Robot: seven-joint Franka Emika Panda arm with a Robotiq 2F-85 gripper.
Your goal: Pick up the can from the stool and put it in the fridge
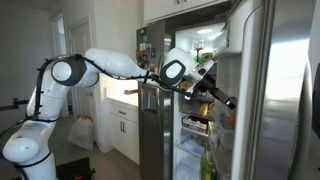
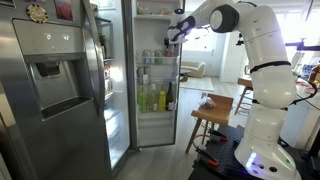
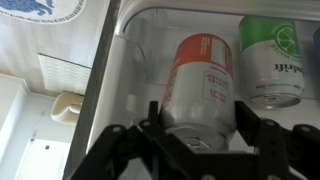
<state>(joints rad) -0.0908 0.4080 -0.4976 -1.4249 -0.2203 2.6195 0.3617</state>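
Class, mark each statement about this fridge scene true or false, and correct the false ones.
1. The fridge stands open. True.
2. The can rests on the stool. False: it sits between the fingers of the gripper, inside the fridge.
3. A green can stands beside the can. True.
4. The gripper hangs low near the floor. False: it reaches into the fridge's upper part.
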